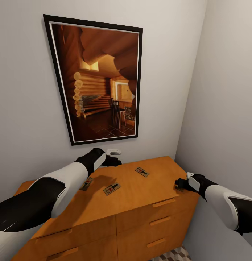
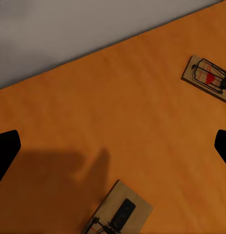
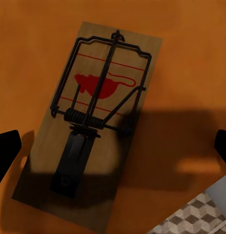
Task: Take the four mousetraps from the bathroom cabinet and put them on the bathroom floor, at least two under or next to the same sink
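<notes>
From the head camera, 3 traps sit out on the cabinet [image 1: 140, 195] top – one is near the back [image 1: 142, 172] – and the right gripper [image 1: 181, 185] hovers at the front right corner. Left wrist: left gripper's jaws wide, nothing held, 2 traps below. Right wrist: jaws wide over the 4th trap [image 3: 95, 122] – I'd center it before closing, floor [image 3: 200, 217] right past the edge.

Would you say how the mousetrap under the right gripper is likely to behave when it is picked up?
The mousetrap is a thin wooden board, so probably stiff and light. Lying flat on the cabinet, it offers little edge and may slide. Its wire bar looks delicate and could snap shut.
</notes>
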You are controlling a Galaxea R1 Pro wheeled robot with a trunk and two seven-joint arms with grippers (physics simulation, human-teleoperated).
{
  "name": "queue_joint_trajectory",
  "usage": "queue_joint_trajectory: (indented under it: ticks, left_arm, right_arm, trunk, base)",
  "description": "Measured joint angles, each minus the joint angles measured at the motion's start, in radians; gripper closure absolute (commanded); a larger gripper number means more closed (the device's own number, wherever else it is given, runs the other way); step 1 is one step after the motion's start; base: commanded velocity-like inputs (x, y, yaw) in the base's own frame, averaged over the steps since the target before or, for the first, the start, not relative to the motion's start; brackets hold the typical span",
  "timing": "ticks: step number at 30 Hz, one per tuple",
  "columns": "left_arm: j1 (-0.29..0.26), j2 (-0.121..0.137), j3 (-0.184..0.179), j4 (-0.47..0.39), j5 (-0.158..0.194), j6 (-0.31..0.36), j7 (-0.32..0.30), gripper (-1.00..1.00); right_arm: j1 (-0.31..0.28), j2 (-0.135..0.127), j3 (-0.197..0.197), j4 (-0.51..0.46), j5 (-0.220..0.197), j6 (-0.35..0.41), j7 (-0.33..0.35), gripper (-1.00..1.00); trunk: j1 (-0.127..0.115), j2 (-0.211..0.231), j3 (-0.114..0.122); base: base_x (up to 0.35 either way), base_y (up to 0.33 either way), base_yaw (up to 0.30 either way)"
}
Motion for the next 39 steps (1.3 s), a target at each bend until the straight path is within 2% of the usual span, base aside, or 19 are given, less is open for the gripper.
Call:
queue_joint_trajectory:
  ticks: [4, 9, 18, 39]
  left_arm:
    - [0.0, 0.0, 0.0, 0.0, 0.0, 0.0, 0.0, -1.0]
    - [0.0, 0.0, -0.002, 0.0, 0.003, 0.0, 0.002, -1.0]
    - [0.001, 0.0, -0.001, 0.0, 0.002, -0.001, 0.004, -1.0]
    - [0.0, 0.0, 0.0, -0.001, -0.001, -0.001, 0.002, -1.0]
  right_arm:
    - [0.0, 0.0, 0.002, 0.0, 0.001, 0.0, 0.0, -1.0]
    - [0.0, 0.0, 0.032, 0.005, 0.014, 0.002, -0.004, -1.0]
    - [0.0, 0.0, 0.029, 0.005, 0.014, 0.001, -0.003, -1.0]
    - [0.0, -0.002, 0.019, 0.006, 0.008, -0.003, -0.002, -1.0]
  trunk:
    - [0.0, 0.0, 0.0]
    - [0.0, 0.0, 0.0]
    - [0.0, 0.0, 0.0]
    - [0.0, 0.0, 0.0]
  base:
    - [0.0, 0.018, 0.0]
    - [0.0, 0.151, 0.0]
    - [0.0, 0.098, 0.0]
    - [0.0, 0.007, 0.0]
